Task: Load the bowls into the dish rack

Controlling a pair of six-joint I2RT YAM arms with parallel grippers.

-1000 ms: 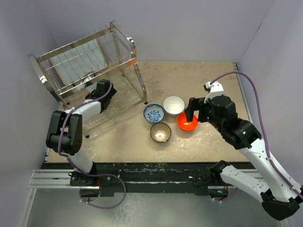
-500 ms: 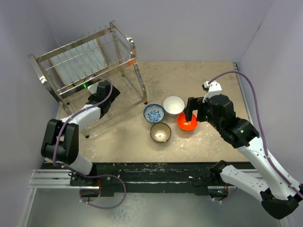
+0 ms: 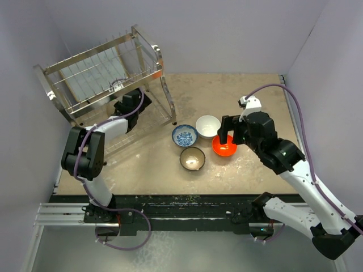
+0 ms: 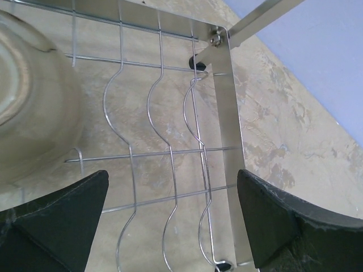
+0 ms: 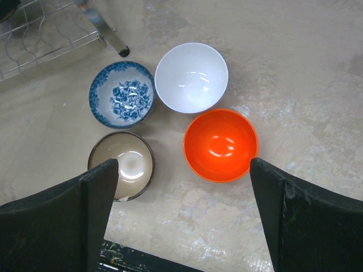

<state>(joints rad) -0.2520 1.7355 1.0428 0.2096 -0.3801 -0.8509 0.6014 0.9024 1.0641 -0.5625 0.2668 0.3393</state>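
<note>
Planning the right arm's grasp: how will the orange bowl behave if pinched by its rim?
The orange bowl shines glossily, so probably slippery. It looks stiff, unlikely to flex. Pushed, it may slide into the nearby white bowl.

bright even light, soft shadows, glare inside orange bowl (image 5: 220,145).

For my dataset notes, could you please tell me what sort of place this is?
Probably a robotics lab cell staged as a kitchen chore: plain walls box in a tabletop holding a dish rack and bowls.
</note>
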